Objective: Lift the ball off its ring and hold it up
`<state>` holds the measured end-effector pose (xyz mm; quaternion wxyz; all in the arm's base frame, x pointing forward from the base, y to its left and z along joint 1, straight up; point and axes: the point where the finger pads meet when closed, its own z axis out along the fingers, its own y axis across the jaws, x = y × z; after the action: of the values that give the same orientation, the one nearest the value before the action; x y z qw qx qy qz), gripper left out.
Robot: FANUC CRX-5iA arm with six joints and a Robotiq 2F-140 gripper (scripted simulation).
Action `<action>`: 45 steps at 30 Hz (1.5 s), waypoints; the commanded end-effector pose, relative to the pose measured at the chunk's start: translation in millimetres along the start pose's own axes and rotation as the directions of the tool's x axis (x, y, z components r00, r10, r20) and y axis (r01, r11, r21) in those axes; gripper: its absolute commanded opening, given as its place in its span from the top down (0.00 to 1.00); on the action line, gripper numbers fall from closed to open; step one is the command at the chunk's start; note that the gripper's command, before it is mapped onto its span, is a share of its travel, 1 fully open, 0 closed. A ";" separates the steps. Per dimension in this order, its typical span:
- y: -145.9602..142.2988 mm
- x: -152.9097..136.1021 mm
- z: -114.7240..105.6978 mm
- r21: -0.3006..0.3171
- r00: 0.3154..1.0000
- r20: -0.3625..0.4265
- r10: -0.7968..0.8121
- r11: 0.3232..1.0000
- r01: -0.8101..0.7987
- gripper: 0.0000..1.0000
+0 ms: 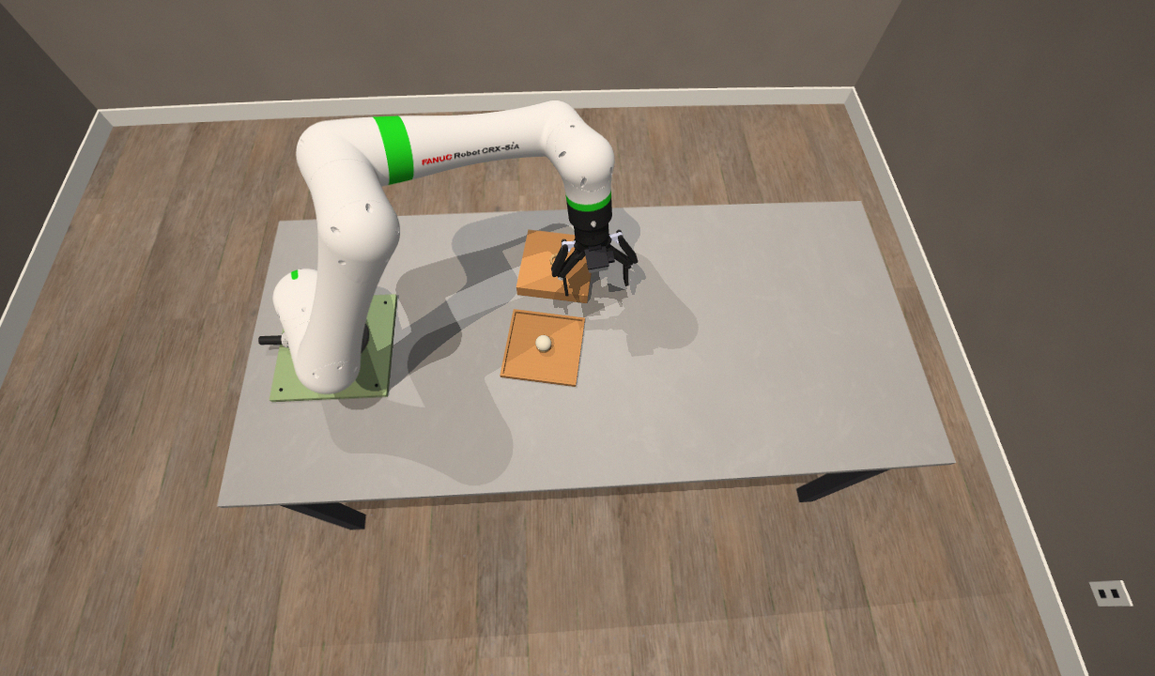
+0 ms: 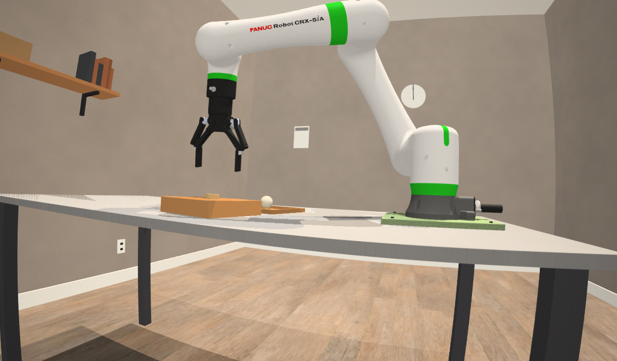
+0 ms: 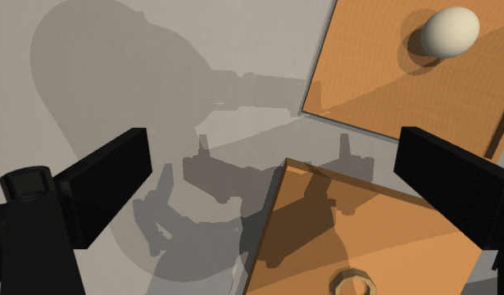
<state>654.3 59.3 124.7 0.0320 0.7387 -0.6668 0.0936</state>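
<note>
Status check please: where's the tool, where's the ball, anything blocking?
Tool open, empty, high above the thick orange block. Ball on the flat orange tray, untouched, off to one side of the tool. Nothing blocking the ball.

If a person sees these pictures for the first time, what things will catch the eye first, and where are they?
The big white arm arches over the grey table from its green base plate. Its black gripper hangs open, high above a thick orange block. Beside that block, a cream ball sits on a thin orange tray, apart from the gripper.
</note>
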 end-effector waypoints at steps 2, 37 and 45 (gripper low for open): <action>-0.6 0.3 -1.2 0.002 1.000 0.000 0.000 1.000 0.000 0.00; 141.2 84.4 5.9 -0.121 0.949 0.150 0.278 0.958 -0.261 0.00; 144.2 83.9 13.5 -0.123 0.947 0.152 0.283 0.956 -0.266 0.00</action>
<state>521.2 -39.9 121.6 0.0007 0.6418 -0.7668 0.0005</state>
